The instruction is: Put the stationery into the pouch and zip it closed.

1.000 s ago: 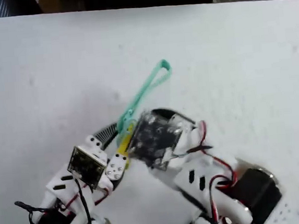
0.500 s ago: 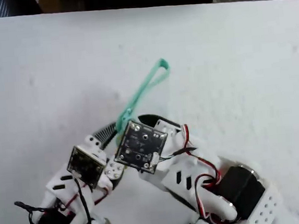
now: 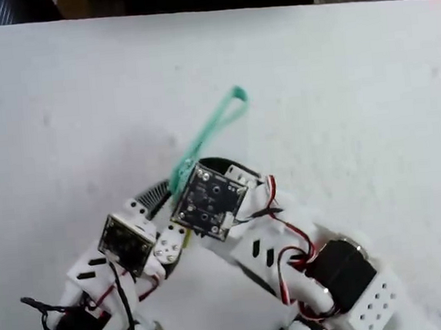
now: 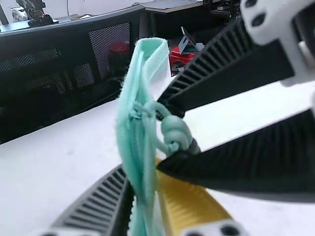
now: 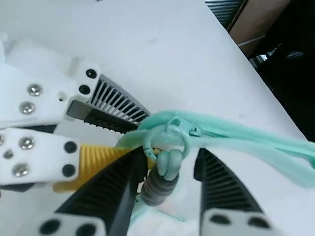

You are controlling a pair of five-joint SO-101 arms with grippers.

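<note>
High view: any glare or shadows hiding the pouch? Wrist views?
High view: no glare on the pouch; its near end hides under the right arm. Left wrist view: bright table, dark room behind, pouch well lit. Right wrist view: no hard shadows; zipper pull well lit between the fingers of the right claw.

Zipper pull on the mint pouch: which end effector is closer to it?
Right. The right end effector is open around the zipper pull. The left end effector is shut on the pouch just beside the pull.
</note>
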